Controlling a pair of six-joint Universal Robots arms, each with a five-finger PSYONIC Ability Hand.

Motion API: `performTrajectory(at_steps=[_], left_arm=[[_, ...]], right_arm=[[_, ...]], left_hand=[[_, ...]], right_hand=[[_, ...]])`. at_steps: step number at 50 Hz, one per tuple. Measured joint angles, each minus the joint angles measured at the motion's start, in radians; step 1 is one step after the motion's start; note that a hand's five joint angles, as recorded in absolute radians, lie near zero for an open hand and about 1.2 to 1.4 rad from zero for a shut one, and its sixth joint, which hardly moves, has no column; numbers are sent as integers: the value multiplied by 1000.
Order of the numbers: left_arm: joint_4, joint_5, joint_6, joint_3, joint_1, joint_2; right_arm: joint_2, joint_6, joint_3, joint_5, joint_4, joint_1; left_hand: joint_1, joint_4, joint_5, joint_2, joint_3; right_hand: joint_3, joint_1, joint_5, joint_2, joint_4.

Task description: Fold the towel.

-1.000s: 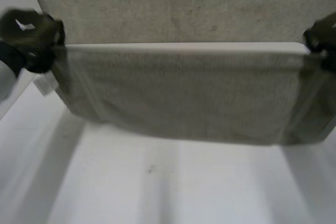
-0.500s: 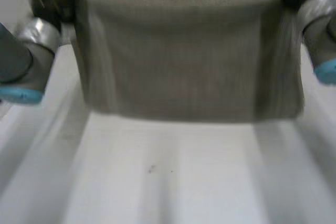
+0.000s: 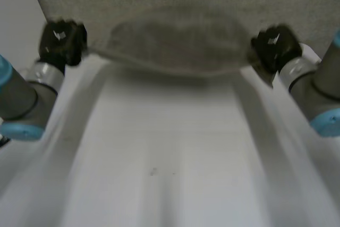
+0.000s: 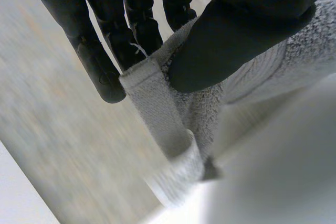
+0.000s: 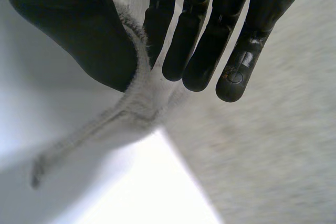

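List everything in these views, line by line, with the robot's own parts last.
grey-beige terry towel: one, grey-beige; far part billowing in the air, one edge held up and sagging between the two hands.
white table: one, white; under the towel, bare on the camera's side.
dark speck: one, dark; on the bare table, too small to identify.
left arm, right arm: two, grey with light-blue caps; one at each side of the table.
left hand, right hand: two, black; each pinches one end of the raised towel edge between thumb and fingers.
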Motion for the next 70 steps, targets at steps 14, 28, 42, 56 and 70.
performTrajectory(at_steps=[14, 28, 42, 56, 70], left_arm=[[-2, 13, 238, -193, 71, -66], [-4, 12, 239, -269, 82, 29], [-4, 13, 239, -284, 70, 16], [-266, 18, 249, -336, 75, 100], [-809, 28, 391, -418, 112, 428]], right_arm=[[185, 23, 115, -61, 4, -43], [145, 238, 150, -80, 6, -179], [193, 257, 134, -218, 109, -235], [35, 145, 185, -223, 257, -253], [-281, -449, 340, -218, 866, -404]], left_hand=[[0, 0, 0, 0, 0], [5, 0, 0, 0, 0], [5, 0, 0, 0, 0], [5, 0, 0, 0, 0], [5, 0, 0, 0, 0]], right_hand=[[0, 0, 0, 0, 0], [-463, -318, -371, -435, -477], [-197, -56, -139, -179, -204], [-4, 13, -16, 0, -3], [-4, 13, -16, 0, -3]])
